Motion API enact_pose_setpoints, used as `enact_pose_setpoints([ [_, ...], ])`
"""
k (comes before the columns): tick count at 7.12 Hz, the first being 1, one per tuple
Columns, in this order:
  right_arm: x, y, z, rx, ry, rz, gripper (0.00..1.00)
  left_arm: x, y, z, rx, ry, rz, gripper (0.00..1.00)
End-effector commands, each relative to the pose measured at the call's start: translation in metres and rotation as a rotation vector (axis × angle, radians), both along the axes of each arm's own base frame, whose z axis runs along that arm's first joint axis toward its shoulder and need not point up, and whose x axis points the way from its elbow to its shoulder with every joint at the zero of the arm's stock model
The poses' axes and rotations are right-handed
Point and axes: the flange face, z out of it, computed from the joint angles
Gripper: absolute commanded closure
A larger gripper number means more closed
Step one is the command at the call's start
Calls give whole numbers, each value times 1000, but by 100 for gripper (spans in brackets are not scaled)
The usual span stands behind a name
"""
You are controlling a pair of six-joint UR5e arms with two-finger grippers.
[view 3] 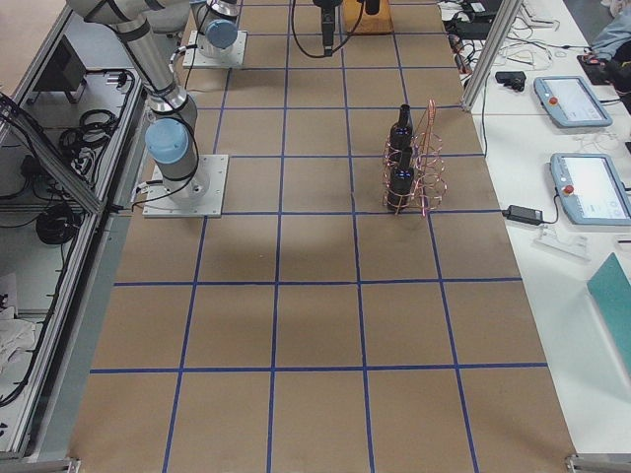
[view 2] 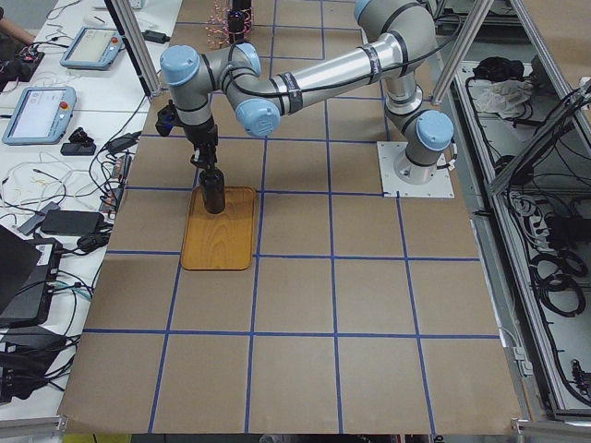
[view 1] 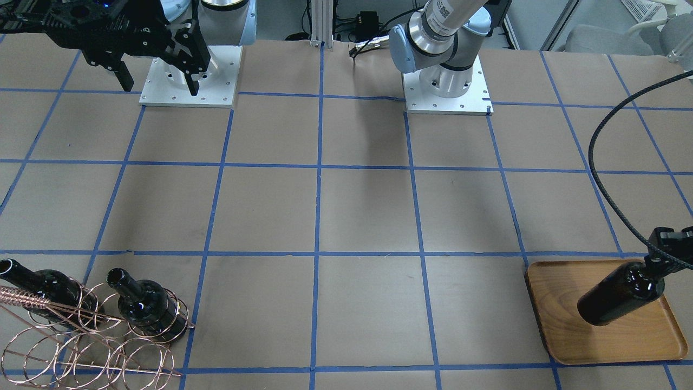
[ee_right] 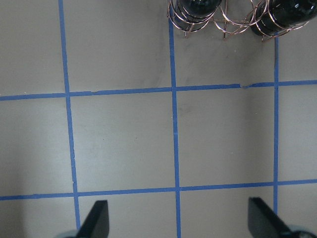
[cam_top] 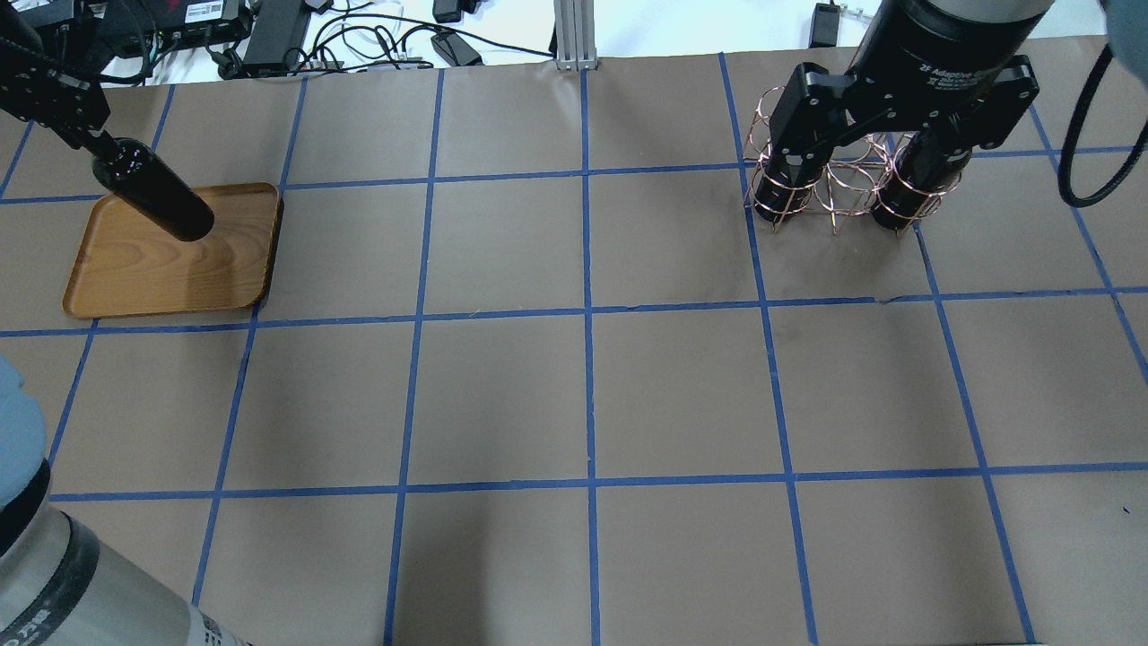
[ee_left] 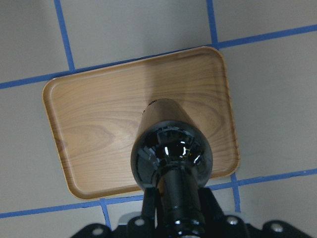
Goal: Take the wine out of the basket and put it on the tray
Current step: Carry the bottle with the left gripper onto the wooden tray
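Note:
My left gripper is shut on the neck of a near-black wine bottle and holds it upright over the wooden tray. I cannot tell if the base touches the tray. The left wrist view looks down the bottle onto the tray. The copper wire basket holds two more bottles upright in its rings. My right gripper is open and empty, high over the table on the near side of the basket.
The two arm bases stand on the table's robot side. A black cable hangs from the left arm. Blue tape lines grid the brown table.

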Motion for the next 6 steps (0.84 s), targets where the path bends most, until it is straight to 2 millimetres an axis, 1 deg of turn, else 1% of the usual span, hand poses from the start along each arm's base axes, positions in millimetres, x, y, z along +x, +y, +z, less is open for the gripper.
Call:
enact_pose_setpoints([
  [1, 0, 0, 0, 1, 0, 0, 0, 16, -2, -22, 12, 17, 15, 100],
  [2, 0, 0, 0, 1, 0, 0, 0, 20, -3, -27, 18, 18, 18, 100],
  [3, 0, 0, 0, 1, 0, 0, 0, 22, -3, -26, 9, 6, 18, 100],
  [4, 0, 0, 0, 1, 0, 0, 0, 22, -4, -28, 12, 8, 18, 97],
  [5, 0, 0, 0, 1, 0, 0, 0, 23, -5, -35, 21, 13, 20, 71],
  [6, 0, 0, 0, 1, 0, 0, 0, 23, -6, -37, 23, 17, 20, 41],
])
